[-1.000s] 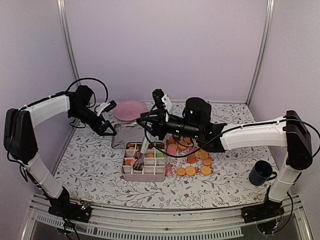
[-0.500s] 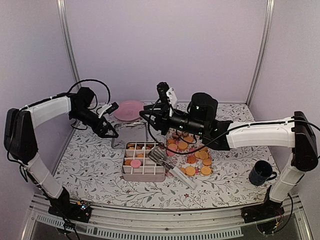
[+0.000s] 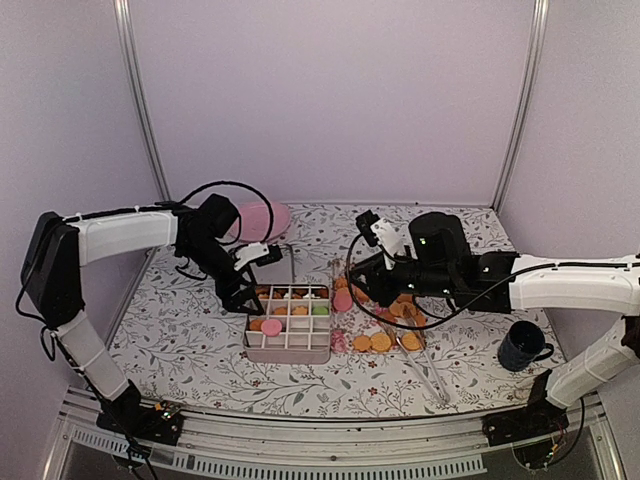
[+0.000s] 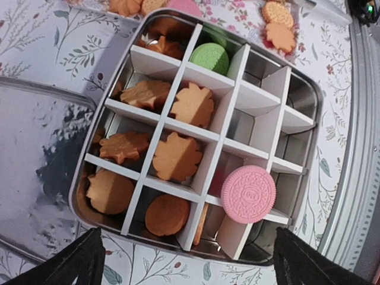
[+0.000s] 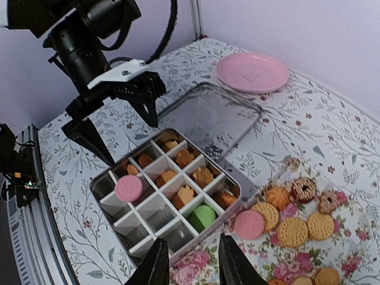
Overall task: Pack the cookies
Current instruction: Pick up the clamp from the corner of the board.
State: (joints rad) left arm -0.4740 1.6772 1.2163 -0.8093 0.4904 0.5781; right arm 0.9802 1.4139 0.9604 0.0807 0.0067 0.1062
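Orange cookies [image 4: 176, 157] and a green cookie [image 4: 209, 57] lie flat in my tin's [image 3: 288, 354] cells. A pink cookie [image 4: 247, 193] sits on the dividers. Loose cookies [image 5: 306, 228] lie beside it.

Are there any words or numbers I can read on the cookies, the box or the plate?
Pink cookie in the tin: a stamped mark in its middle, too blurred to read.
Pink plate: a faint mark at its centre, too small to read.
Nothing else in these views carries words, numbers or signs that can be read.
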